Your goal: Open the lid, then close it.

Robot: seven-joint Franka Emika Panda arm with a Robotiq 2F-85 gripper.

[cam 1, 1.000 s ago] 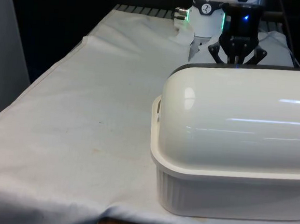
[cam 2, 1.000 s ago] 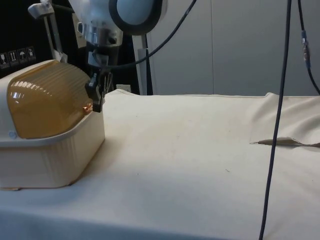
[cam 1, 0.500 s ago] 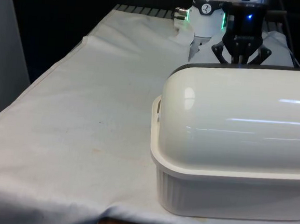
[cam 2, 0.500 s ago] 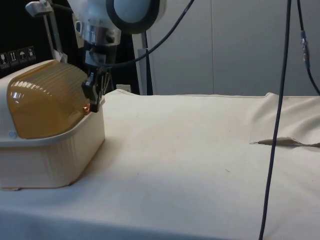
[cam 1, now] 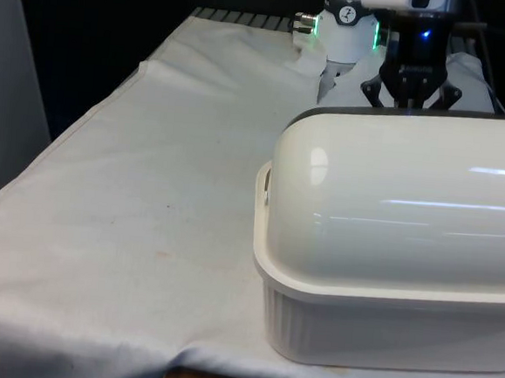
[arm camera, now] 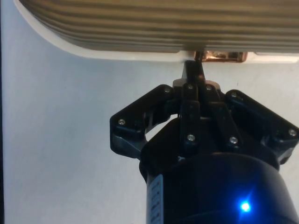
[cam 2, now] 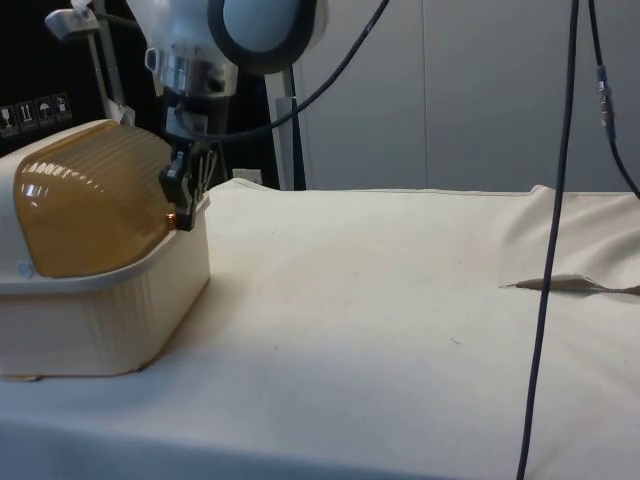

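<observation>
- A cream bread box point(cam 1: 396, 253) is seen on the white-clothed tabletop point(cam 1: 147, 189), at the front view's right and near that view's close edge, its pale back turned to the front camera.
- In the side view, the box's ribbed amber roll-top lid point(cam 2: 90, 205) is shown pulled down over the ribbed cream base point(cam 2: 110, 315), its lower edge lying at the base's front rim.
- The black gripper point(cam 2: 183, 195) is pictured at the lid's lower front edge, pointing down and slightly tilted, just above the base's rim.
- In the wrist view, the gripper point(arm camera: 198, 63) has its jaws drawn together, their tips at a small copper-coloured handle point(arm camera: 223, 56) on the lid's edge; whether the handle is actually pinched cannot be told.
- From the front, the gripper point(cam 1: 411, 95) is glimpsed behind the top of the box, its fingertips hidden by the box's rounded back.
- The rest of the cloth is shown bare and lightly creased, and a dark cable point(cam 2: 555, 240) hangs down across the side view.
</observation>
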